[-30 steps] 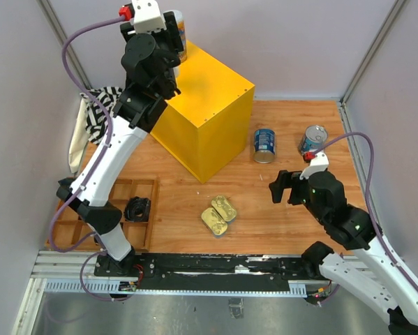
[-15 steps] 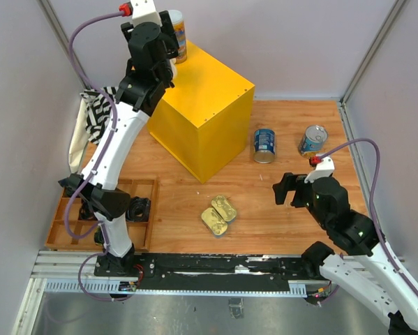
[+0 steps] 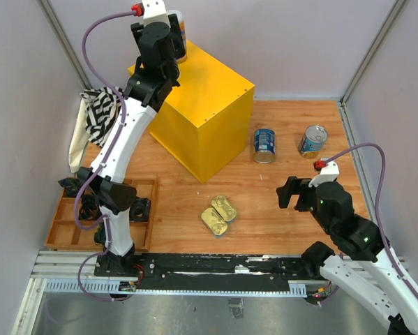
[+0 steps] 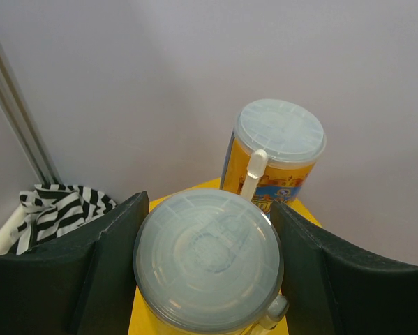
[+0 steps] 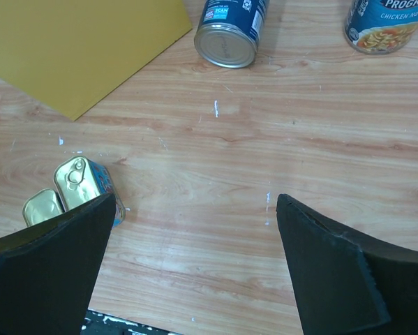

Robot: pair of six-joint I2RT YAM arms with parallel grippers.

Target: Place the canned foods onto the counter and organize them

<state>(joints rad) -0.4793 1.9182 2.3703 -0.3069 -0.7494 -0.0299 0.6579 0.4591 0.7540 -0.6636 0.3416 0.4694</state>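
Observation:
My left gripper (image 4: 209,209) is shut on a tall white-lidded can (image 4: 207,259), held upright over the back corner of the yellow counter (image 3: 209,91). A second tall can (image 4: 278,150) with an orange label stands just behind it on the counter, also seen from above (image 3: 179,31). My left gripper (image 3: 168,38) hides the held can in the top view. Two blue-labelled cans (image 3: 264,145) (image 3: 312,139) and two flat gold tins (image 3: 224,207) (image 3: 213,221) rest on the wooden table. My right gripper (image 5: 196,202) hangs open over bare table, right of the tins (image 5: 83,185).
A low wooden compartment tray (image 3: 69,234) with small black objects (image 3: 137,208) lies at the near left. A striped cloth (image 3: 100,112) hangs left of the counter. Grey walls close in the back and both sides.
My left arm has lowered the tall can over the counter's rear corner beside the orange can. My right arm has drifted slightly right and toward me, still open.

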